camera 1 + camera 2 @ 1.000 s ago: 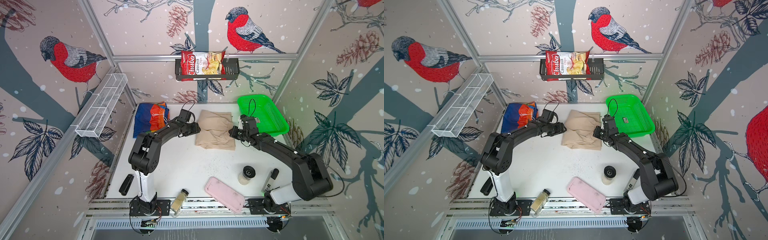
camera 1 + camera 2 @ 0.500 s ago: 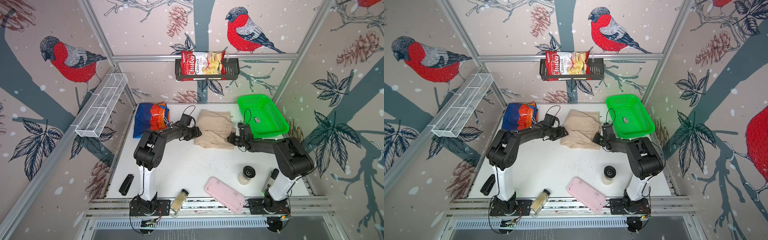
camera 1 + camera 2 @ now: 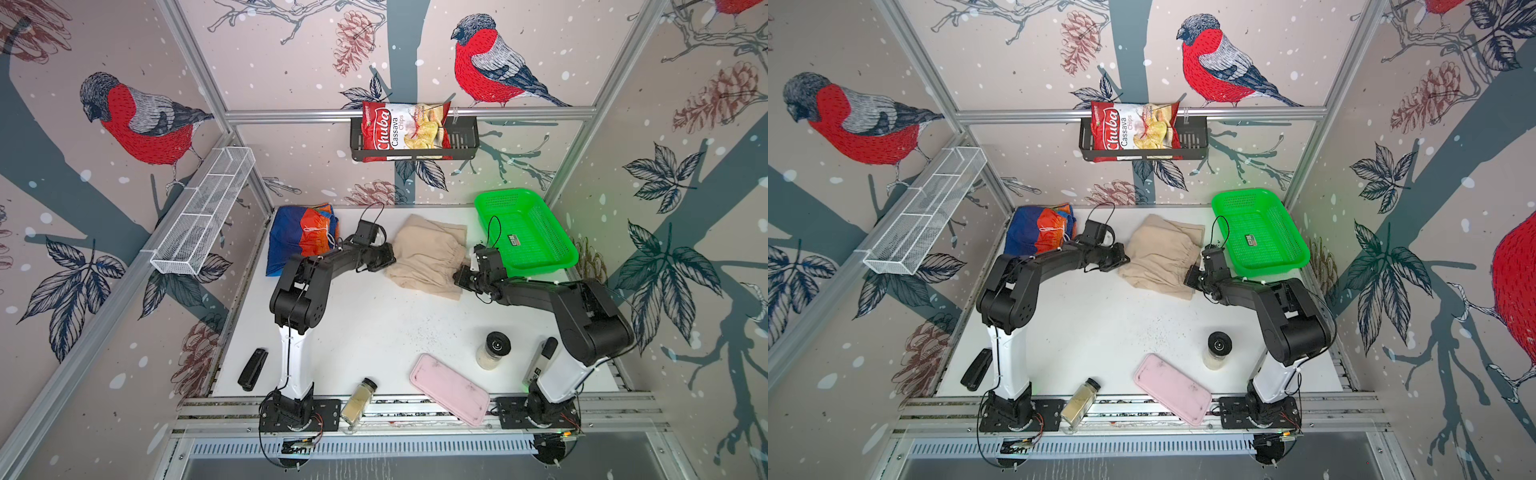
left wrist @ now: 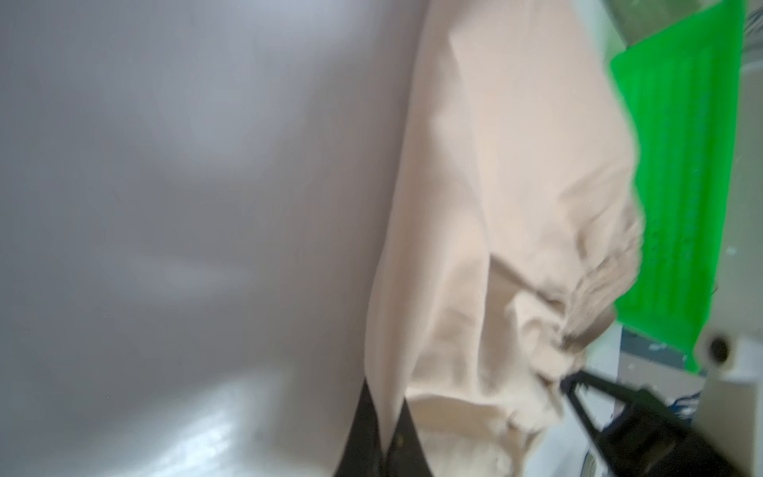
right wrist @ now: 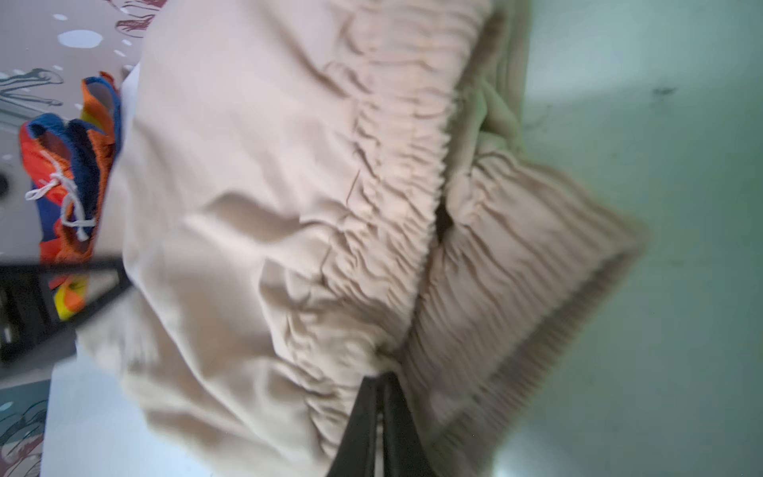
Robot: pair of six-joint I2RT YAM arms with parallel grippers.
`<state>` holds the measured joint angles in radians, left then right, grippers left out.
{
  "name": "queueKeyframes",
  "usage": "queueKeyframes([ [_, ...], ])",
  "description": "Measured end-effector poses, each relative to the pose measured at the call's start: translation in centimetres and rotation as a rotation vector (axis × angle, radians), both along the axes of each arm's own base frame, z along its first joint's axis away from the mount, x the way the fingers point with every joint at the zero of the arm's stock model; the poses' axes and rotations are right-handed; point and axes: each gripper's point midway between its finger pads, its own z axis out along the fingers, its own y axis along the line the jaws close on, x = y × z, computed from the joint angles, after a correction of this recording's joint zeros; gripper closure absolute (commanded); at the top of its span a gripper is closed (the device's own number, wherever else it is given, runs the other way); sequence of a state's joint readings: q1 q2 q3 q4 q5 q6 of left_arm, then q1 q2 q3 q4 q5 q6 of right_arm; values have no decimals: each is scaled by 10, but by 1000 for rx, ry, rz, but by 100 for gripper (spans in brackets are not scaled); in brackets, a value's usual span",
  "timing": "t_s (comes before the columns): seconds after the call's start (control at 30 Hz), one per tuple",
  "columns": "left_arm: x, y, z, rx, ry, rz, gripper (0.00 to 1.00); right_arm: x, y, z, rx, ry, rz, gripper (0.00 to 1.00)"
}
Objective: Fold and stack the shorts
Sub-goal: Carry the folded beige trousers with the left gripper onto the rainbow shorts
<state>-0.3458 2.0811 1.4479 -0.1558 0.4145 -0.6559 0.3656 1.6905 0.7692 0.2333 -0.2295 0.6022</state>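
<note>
The left gripper is now clamping the left edge of the plain beige shorts with gathered elastic waist; a second ago its jaws were standing apart just beside that edge. In the left wrist view its dark fingers are pinching a fold of the beige cloth with no gap showing between them. The right gripper is still pinching the gathered waistband at the right side, as the right wrist view confirms. The beige pair is lying rumpled on the white tabletop at the back middle, between the thin rainbow colour-block shorts with white drawstring, bunched in the back left corner, and the green plastic mesh basket at the back right. Judgement: with both sides now gripped, the beige pair is ready to be carried to the colour-block pair. Stacking is not yet done, as the two pairs are lying apart.
</note>
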Motion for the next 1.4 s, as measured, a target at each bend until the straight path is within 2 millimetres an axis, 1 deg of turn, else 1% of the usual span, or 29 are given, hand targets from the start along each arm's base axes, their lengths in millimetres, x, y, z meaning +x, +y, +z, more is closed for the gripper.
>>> queueKeyframes([
  [0.07,24,14,18,15,-38,29,100,-3,-1,8,4,-13,-1,89],
  [0.1,36,24,26,31,-56,51,100,-4,-3,13,5,-21,-3,88],
  [0.23,69,62,46,85,-78,103,100,-9,-9,23,7,-43,-16,87],
  [0.33,88,87,55,126,-80,127,100,-14,-12,20,4,-37,-20,87],
  [0.4,99,103,61,157,-78,141,100,-18,-15,13,-3,-20,-22,87],
  [0.47,106,117,67,179,-69,151,100,-21,-16,7,-8,-4,-22,87],
  [0.53,108,127,74,211,-66,157,100,-24,-17,-1,-12,14,-25,87],
  [0.7,104,141,104,257,-84,150,100,-29,-17,-17,-13,50,-18,87],
  [0.8,99,156,115,295,-85,165,100,-29,-15,-21,-2,62,-18,87],
  [0.9,95,166,124,313,-90,169,100,-28,-14,-23,6,67,-21,87],
  [0.97,93,170,126,325,-90,176,100,-27,-13,-23,9,68,-19,87],
  [1.17,90,172,126,337,-84,162,100,-26,-11,-20,18,63,-17,87],
  [1.3,91,182,128,343,-89,174,100,-26,-11,-20,18,62,-16,88],
  [1.4,92,186,130,346,-95,175,100,-27,-10,-19,18,61,-13,88],
])
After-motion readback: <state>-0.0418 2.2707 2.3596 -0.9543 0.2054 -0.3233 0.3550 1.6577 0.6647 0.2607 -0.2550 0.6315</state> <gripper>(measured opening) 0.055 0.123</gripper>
